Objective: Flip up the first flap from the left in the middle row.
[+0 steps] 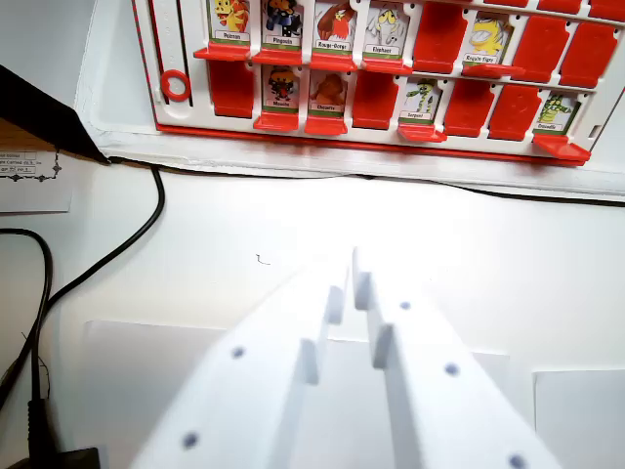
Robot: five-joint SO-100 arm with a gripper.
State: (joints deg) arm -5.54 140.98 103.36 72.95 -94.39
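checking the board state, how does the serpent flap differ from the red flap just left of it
The serpent flap is folded down and shows a green animal picture with a name label; the red flap beside it stands up, showing only plain red. The serpent flap has a red ledge at its foot; the other has none. Both sit in the nearest row.

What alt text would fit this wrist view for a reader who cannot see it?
A white gripper, jaws nearly closed and holding nothing, hovers over a white table short of a red flap-board game. Some flaps show animal picture cards, others are up; a black cable runs at the wrist view's left.
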